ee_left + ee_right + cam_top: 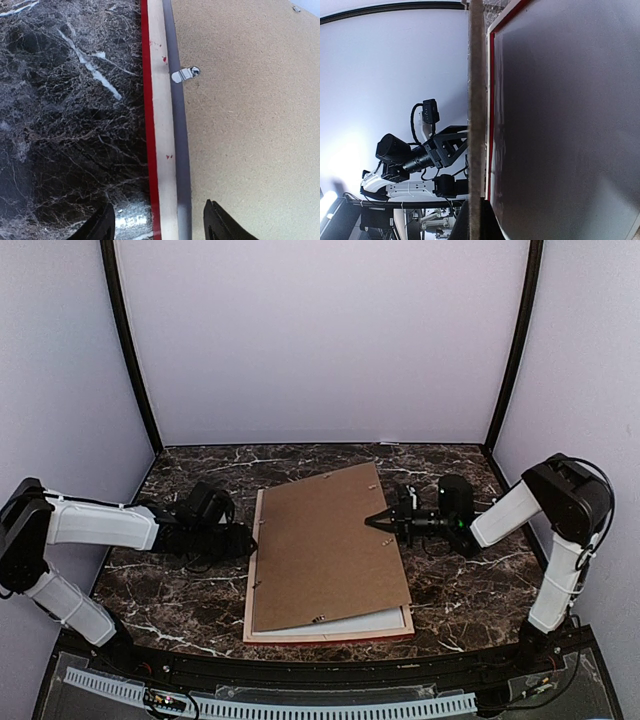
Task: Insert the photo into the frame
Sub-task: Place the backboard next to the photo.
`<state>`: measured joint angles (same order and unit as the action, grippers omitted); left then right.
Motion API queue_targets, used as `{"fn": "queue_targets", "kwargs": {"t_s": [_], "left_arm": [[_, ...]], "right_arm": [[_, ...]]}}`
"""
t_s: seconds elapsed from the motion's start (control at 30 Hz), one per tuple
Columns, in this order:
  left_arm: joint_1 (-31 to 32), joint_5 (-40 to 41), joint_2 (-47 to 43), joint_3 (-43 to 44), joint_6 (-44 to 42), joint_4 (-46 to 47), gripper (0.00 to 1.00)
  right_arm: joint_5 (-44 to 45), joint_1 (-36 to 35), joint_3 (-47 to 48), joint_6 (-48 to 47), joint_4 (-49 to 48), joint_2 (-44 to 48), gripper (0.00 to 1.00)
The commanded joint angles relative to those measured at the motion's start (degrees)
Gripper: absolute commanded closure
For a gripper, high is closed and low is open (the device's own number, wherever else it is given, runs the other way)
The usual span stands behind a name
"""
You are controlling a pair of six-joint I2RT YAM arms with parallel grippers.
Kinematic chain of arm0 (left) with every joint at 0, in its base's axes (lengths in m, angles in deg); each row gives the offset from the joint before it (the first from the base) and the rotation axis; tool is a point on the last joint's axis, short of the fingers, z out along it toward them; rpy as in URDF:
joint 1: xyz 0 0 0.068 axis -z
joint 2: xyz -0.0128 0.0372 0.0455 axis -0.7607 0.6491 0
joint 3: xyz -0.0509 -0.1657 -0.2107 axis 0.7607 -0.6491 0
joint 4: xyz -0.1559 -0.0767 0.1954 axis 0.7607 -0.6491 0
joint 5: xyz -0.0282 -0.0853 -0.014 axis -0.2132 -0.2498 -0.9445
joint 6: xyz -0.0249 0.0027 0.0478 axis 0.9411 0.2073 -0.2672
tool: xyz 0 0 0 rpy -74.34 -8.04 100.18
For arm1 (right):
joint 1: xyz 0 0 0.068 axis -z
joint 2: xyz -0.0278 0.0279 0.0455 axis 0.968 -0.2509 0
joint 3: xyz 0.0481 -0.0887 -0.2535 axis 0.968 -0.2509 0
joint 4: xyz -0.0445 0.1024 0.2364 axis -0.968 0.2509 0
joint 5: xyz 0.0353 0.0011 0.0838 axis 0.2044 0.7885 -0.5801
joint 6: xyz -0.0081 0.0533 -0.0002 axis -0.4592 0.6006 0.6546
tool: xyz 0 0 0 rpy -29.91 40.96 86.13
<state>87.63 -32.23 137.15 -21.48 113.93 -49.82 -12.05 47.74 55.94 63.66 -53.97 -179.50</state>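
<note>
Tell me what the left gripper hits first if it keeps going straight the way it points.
Likely the left rail of the frame, which runs between the fingers of the open left gripper. One finger lines up over the table, the other over the brown board; depth is too unclear to say more.

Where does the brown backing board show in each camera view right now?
Top external: centre, the board lies skewed on the frame, its right edge pinched by the right tool.
Left wrist: the tan surface filling the right half.
Right wrist: edge-on, a thin brown vertical strip left of centre.
Shared landmark: the frame's red edge, in all three.
</note>
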Motion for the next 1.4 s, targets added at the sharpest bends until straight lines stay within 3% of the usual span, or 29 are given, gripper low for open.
{"fn": "queue_targets", "kwargs": {"t_s": [0.0, 0.5, 0.8, 1.37], "left_arm": [[-0.1, 2.5, -3.7, -0.2, -0.6, -1.4, 0.36], [-0.2, 8.6, -10.1, -1.1, 0.3, -4.8, 0.36], [-0.3, 8.0, -9.1, -1.0, -0.2, -4.5, 0.35], [-0.3, 6.5, -7.5, -1.2, 0.0, -3.3, 0.36]], "right_arm": [[-2.0, -0.4, 0.9, 1.7, -4.8, 4.8, 1.0], [-0.8, -1.3, 0.8, 2.5, -8.1, 0.8, 1.0], [-0.2, -1.4, 0.4, 3.1, -10.6, -2.5, 1.0], [1.5, -1.5, -1.6, 1.3, -8.8, -0.6, 1.0]]}}
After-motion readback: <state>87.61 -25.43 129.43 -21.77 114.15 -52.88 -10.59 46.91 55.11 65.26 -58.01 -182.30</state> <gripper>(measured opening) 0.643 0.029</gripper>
